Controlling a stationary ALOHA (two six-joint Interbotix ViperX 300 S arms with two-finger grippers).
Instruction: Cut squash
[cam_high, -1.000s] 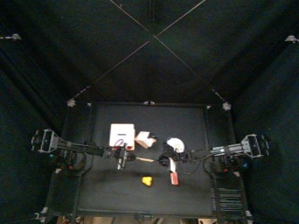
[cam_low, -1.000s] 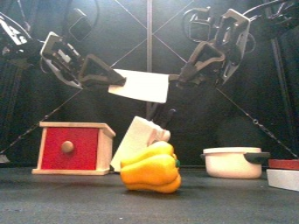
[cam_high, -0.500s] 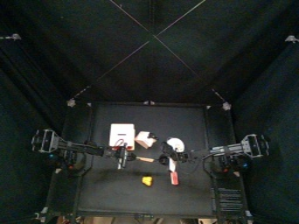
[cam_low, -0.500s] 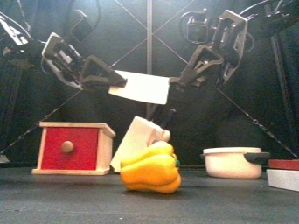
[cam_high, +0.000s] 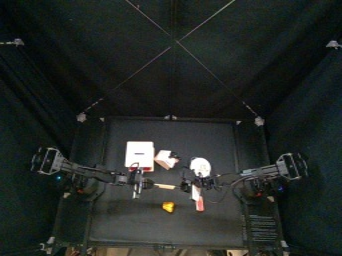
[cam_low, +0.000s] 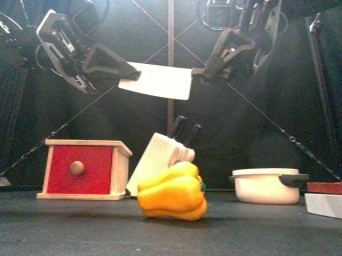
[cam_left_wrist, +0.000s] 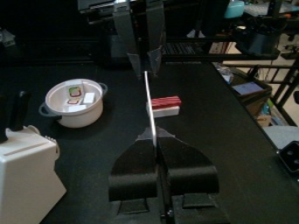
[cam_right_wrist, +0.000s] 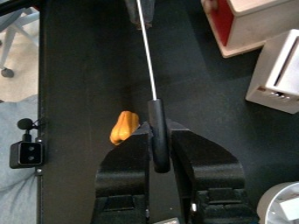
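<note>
With the knife (cam_low: 156, 81) held high between both arms, its handle clamped in the right fingers (cam_right_wrist: 156, 150) and its blade pinched by the left fingers (cam_left_wrist: 156, 156), a clean handover was needed before lowering onto the squash (cam_low: 171, 192) on the bench (cam_low: 80, 225).

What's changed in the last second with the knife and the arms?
The knife, held between the left gripper and the right gripper, has risen; both arms lifted with it. No release seen. The squash, red box and white pot stayed put.
</note>
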